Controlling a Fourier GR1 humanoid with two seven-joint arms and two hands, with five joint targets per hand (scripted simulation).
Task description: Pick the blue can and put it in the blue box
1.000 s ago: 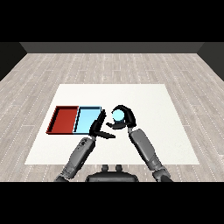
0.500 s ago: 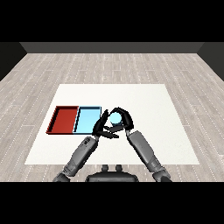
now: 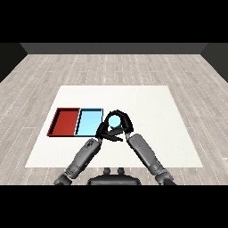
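Wood-plank floor, white table [image 3: 147, 102] in the middle. Red tray [image 3: 65, 121] and light blue tray [image 3: 89, 121] side by side at 9 o'clock of the hands, both empty. Right hand [image 3: 123, 123] curled round blue can [image 3: 115, 120], now shifted left versus a second ago, just beside the blue tray's right edge. Left hand [image 3: 104, 132] underneath at 7 o'clock, fingers: cannot tell. Transfer nearly there, release pending.
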